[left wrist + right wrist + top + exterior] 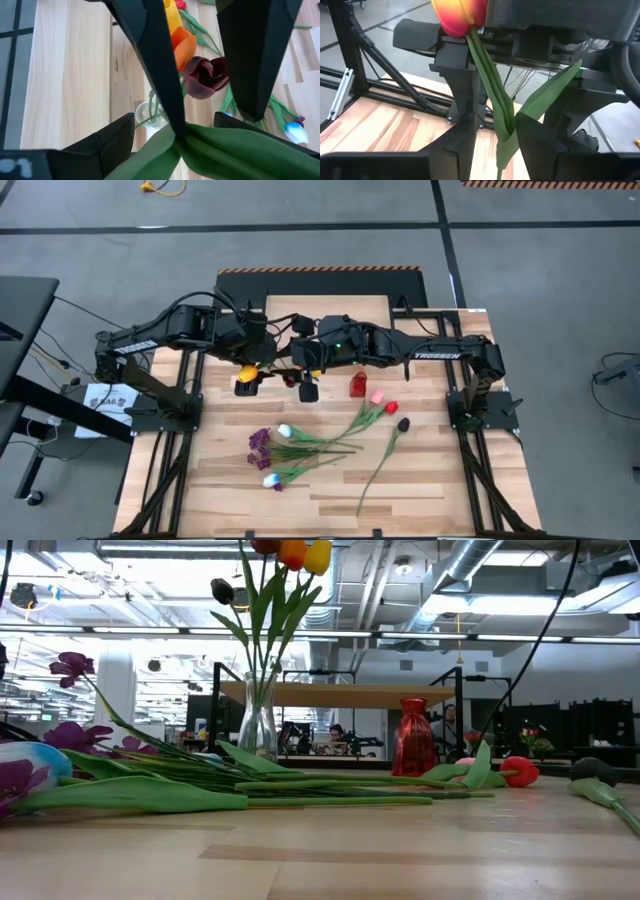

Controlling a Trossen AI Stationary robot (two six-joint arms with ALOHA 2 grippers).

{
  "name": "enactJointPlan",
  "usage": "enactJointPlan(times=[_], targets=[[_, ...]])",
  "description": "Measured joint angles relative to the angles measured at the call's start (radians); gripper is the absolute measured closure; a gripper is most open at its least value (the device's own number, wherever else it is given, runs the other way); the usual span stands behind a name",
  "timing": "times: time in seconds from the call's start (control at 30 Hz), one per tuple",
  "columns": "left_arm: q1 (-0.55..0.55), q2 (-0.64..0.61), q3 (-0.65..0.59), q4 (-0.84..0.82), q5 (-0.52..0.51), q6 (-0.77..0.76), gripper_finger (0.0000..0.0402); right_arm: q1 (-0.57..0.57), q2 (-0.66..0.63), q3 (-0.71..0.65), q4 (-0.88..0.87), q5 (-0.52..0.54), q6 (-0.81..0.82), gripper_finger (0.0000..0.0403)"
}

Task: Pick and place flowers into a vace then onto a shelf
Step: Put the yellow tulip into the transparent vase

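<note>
Green stems are crowding the clear vase (257,725) as the right gripper (492,145), fingers part-open around a red-yellow tulip (460,15), is keeping still in the air; a straight, slow drop looks wisest. The left gripper (200,65) is hanging part-open over the blooms. More flowers (300,445) and a red vase (357,386) are lying near, before the shelf (340,693).

Counts: two arms over the table, left gripper (247,383) and right gripper (307,387). Vases: two, one clear glass vase (257,726) and one red vase (413,737). Tulips standing in the clear vase: four heads seen in the low view, dark (222,590), red, orange (292,552), yellow (318,555). One shelf (340,694). Loose flowers (300,444) lying on the table (420,490): roughly eight stems; the overlapping purple sprigs cannot be counted exactly
</note>
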Motion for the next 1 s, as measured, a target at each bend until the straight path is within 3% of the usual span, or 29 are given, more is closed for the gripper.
enactJointPlan(times=[0.33,0.8,0.9,1.0], targets=[[0.001,0.0,0.0,0.0,-0.003,-0.001,0.014,-0.006,0.0,0.0,0.003,0.002,-0.002,0.0278],[0.001,0.005,-0.003,-0.011,0.003,-0.001,0.014,-0.005,0.074,0.005,0.019,0.092,-0.08,0.0212],[0.002,0.004,-0.003,-0.012,0.011,-0.002,0.014,-0.005,0.068,0.003,0.004,0.092,-0.082,0.0227],[0.002,0.002,0.0,0.001,0.015,-0.002,0.014,-0.003,0.061,0.001,-0.012,0.094,-0.087,0.0278]])
